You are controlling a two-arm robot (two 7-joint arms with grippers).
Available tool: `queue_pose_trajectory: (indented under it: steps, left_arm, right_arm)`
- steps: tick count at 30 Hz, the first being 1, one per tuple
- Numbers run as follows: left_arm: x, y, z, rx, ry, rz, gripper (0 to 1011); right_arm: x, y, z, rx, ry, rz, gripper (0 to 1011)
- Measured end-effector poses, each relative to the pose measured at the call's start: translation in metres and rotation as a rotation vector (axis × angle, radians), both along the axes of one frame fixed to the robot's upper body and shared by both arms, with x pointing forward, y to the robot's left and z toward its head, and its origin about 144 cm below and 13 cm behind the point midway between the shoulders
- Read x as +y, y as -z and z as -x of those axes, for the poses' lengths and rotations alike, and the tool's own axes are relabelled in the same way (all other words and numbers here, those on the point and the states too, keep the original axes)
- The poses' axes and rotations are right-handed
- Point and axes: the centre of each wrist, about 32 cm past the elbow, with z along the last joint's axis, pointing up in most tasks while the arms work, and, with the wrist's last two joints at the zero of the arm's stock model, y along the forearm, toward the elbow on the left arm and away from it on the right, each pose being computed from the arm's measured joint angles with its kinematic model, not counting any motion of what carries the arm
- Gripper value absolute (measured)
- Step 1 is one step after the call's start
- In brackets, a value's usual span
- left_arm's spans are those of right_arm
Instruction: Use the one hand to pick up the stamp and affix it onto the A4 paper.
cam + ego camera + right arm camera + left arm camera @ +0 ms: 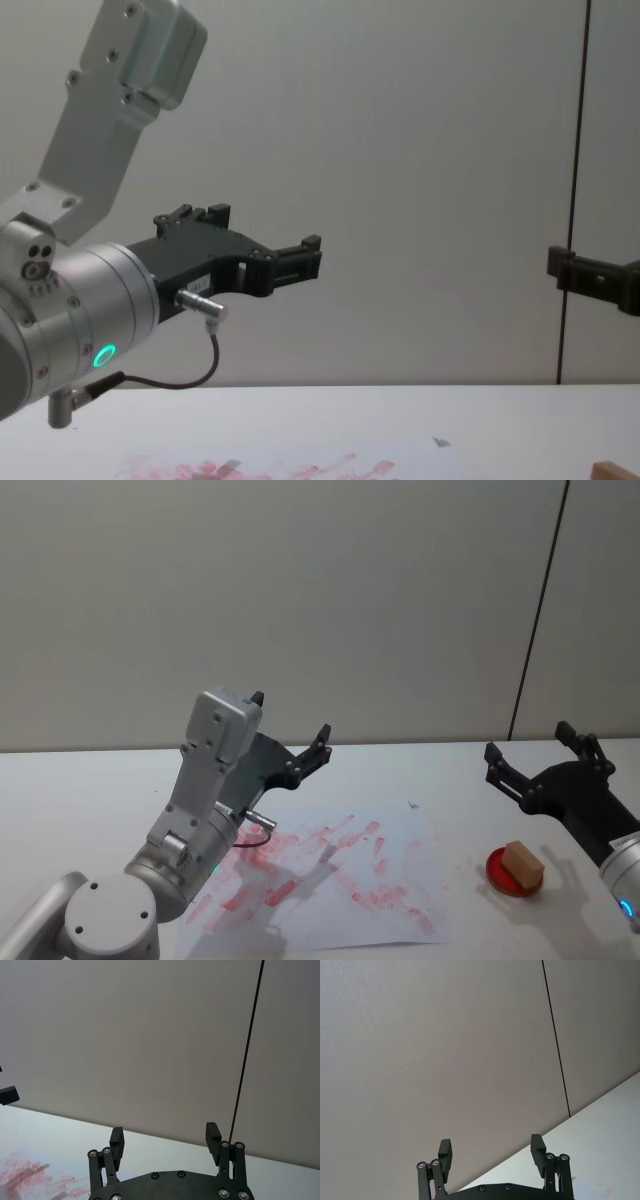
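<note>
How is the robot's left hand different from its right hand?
The left hand hangs near the red-smeared A4 paper; the right hand hangs near the stamp sitting on its red pad. The left hand angles toward the right, the right hand toward the left. Both are black, two-fingered, open, empty and up off the table.

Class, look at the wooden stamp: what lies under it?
The stamp rests on a round red pad on the table; its underside and the pad's middle are covered.
</note>
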Motion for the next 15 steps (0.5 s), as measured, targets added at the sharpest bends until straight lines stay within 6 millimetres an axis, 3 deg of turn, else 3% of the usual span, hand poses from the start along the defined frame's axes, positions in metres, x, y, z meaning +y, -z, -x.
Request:
queue_pose_trajectory:
  steps: [8,15]
  left_arm:
    - [0.0,0.0,0.0,0.0,0.0,0.0,1001]
    - [0.0,0.0,0.0,0.0,0.0,0.0,1001]
  right_arm:
    - [-0.005,0.0,0.001,0.003,0.004,-0.009,1001]
    - [-0.023,0.0,0.013,0.02,0.011,-0.037,1001]
